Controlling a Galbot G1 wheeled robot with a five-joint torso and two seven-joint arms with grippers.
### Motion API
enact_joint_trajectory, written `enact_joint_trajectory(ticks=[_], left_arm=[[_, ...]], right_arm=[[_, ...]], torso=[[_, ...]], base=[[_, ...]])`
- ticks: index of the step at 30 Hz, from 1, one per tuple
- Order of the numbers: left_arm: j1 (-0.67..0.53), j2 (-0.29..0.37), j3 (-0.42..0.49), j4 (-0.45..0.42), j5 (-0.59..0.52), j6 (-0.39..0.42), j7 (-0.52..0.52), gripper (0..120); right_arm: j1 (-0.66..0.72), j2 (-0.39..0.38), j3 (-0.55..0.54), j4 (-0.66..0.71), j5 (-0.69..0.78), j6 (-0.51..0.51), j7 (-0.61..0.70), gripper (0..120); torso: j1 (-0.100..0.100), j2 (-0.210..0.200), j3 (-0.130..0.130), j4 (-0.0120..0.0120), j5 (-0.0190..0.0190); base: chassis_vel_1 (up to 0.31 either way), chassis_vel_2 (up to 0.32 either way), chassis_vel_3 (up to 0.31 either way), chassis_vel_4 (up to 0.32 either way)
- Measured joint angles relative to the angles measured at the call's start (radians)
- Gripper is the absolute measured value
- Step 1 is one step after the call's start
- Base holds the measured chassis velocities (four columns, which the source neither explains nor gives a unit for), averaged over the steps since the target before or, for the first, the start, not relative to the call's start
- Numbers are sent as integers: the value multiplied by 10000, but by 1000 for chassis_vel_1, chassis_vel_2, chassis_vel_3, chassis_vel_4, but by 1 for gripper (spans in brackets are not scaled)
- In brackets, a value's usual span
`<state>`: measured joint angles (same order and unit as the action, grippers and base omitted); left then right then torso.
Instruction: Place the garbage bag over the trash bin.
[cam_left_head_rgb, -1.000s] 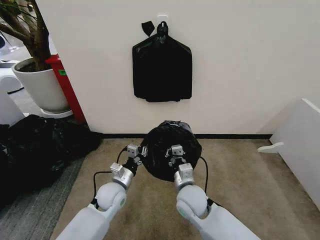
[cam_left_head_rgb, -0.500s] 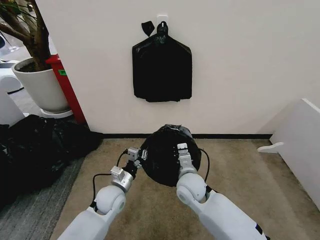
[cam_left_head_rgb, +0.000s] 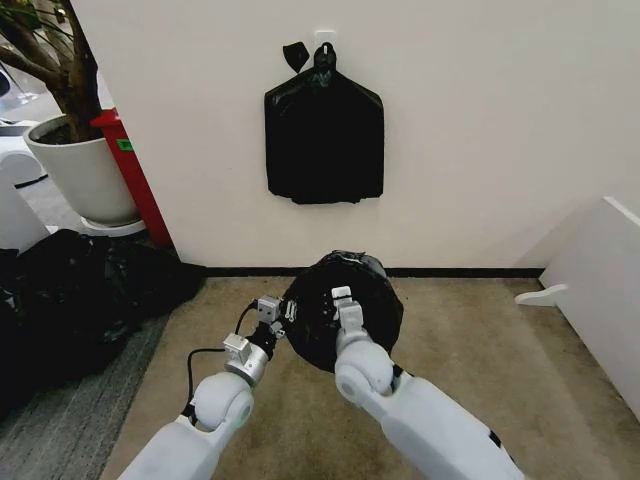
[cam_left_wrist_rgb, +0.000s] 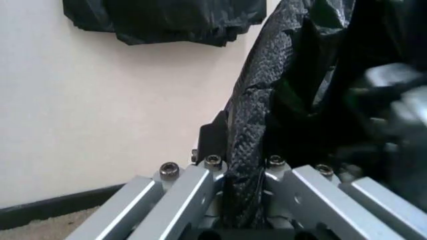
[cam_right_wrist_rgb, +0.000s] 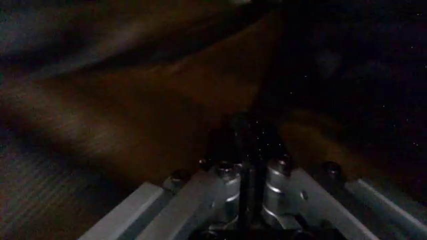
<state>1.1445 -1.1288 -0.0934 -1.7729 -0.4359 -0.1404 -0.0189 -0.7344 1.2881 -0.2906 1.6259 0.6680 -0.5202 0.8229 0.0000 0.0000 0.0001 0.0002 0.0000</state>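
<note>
The garbage bag (cam_left_head_rgb: 368, 322) is a glossy black round mass on the carpet by the wall, and the trash bin is hidden beneath it. My left gripper (cam_left_head_rgb: 272, 312) is at the bag's left edge, shut on a wrinkled fold of the plastic (cam_left_wrist_rgb: 248, 145), with its fingers (cam_left_wrist_rgb: 200, 182) on either side. My right gripper (cam_left_head_rgb: 341, 297) reaches down inside the open bag, left of its middle. In the right wrist view that gripper (cam_right_wrist_rgb: 247, 145) stands shut, surrounded by dark bag film (cam_right_wrist_rgb: 133, 75).
A flat bundle of black bags (cam_left_head_rgb: 324, 140) hangs on the wall above. At left stand a white planter pot (cam_left_head_rgb: 80, 170) and a red post (cam_left_head_rgb: 135, 185), with a big heap of black plastic (cam_left_head_rgb: 70, 295) on the floor. A white panel (cam_left_head_rgb: 600, 290) stands at right.
My right arm swung left, carrying its gripper from the bag's right-middle to left of its middle. The left gripper kept its hold at the bag's left edge.
</note>
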Motion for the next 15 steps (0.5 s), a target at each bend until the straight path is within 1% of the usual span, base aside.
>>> enact_joint_trajectory(ticks=[2,5,10,13,14,15], left_arm=[[11,8,-1,-32,-2,0,2,1],[13,103,-50,-85,-10,0,12,1],[-35,180,-84,-53,-17,-1,16,1],[-52,183,-78,-12,-18,-1,16,1],[-66,162,-60,10,-17,-2,15,1],[-66,162,-60,10,-17,-2,15,1]], right_arm=[[79,20,24,-156,-3,-128,92,0],[202,-36,40,-522,-61,-771,465,0],[157,-176,46,-536,-377,-1292,689,0],[101,-256,48,-431,-664,-1148,618,0],[59,-303,30,-320,-1050,-880,360,0],[59,-303,30,-320,-1050,-880,360,0]], torso=[[0,0,0,0,-1],[0,0,0,-2,1],[0,0,0,-3,1],[0,0,0,-3,0],[0,0,0,-3,0],[0,0,0,-3,0]], base=[[0,0,0,0],[0,0,0,0],[0,0,0,0],[0,0,0,0],[0,0,0,0],[0,0,0,0]])
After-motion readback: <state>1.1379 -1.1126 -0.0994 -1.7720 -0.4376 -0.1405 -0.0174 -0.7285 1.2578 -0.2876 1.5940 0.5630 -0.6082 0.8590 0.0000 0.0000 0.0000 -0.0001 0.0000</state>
